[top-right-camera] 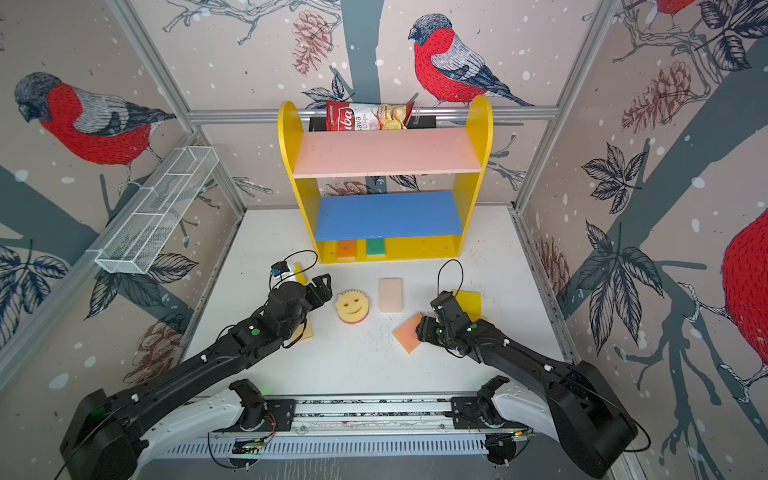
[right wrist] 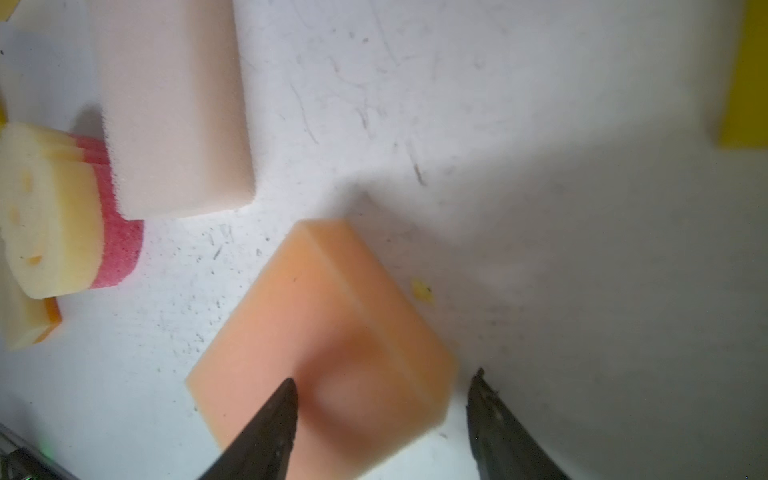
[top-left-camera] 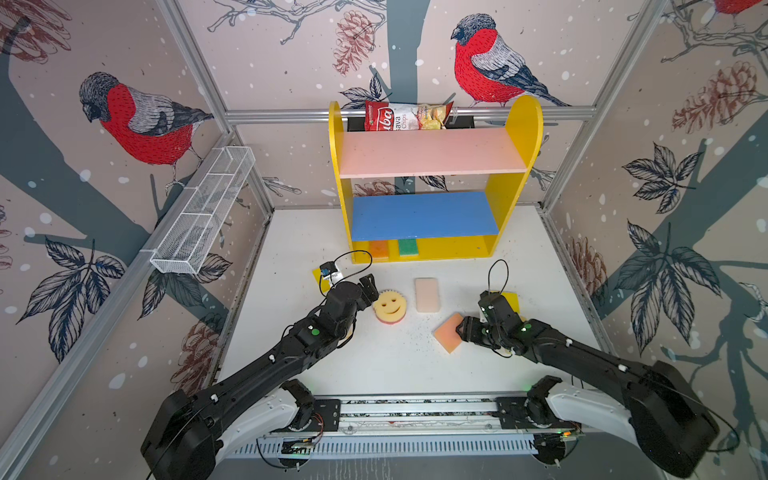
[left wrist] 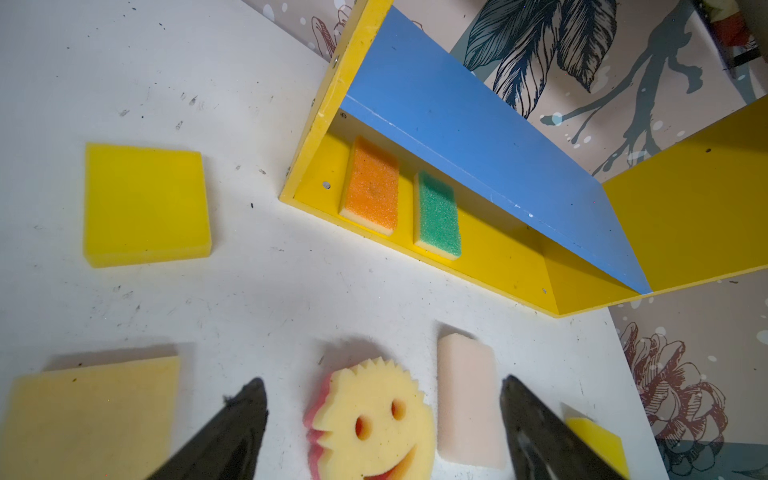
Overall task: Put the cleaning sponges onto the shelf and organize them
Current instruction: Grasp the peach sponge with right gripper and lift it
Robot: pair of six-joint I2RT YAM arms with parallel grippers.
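While the left tool hangs released, jaws wide, just beside the round yellow smiley-face foam sponge, the right tool straddles the salmon rectangular foam sponge on the white surface. Its jaws are apart, one finger clear of the edge (no grip seen). The orange-topped foam sponge and green-topped foam sponge lie side by side, not touching, on the base of the yellow three-tier shelf. The pale pink rectangular foam sponge lies near the smiley.

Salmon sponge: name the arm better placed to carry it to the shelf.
Right. The right gripper has its fingers on either side of the salmon sponge, ready to close. The left gripper is open by the smiley sponge, farther off, and would have to reach across.
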